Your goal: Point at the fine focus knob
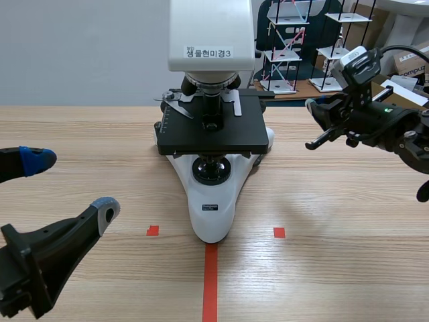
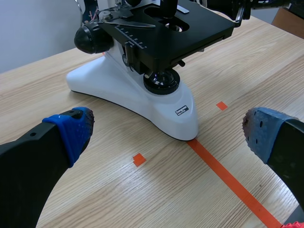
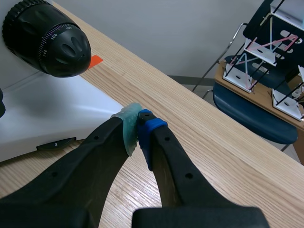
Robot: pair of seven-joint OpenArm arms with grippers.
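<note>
I am finding the fine focus knob (image 3: 71,47) sitting on the microscope's (image 1: 211,201) flank, at ten o'clock from my right tool (image 3: 137,124), near but apart. That tool is pinching closed on nothing, its tips aiming at the knob, so pointing is under way. My left tool (image 1: 70,184) is hanging wide apart, empty, over the counter (image 1: 335,255).

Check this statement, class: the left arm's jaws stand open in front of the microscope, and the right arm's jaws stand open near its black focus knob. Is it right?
Not quite: the right wrist view shows the right arm's jaws shut, pads touching, near the black focus knob. The left arm's jaws do stand open in front of the microscope.
</note>
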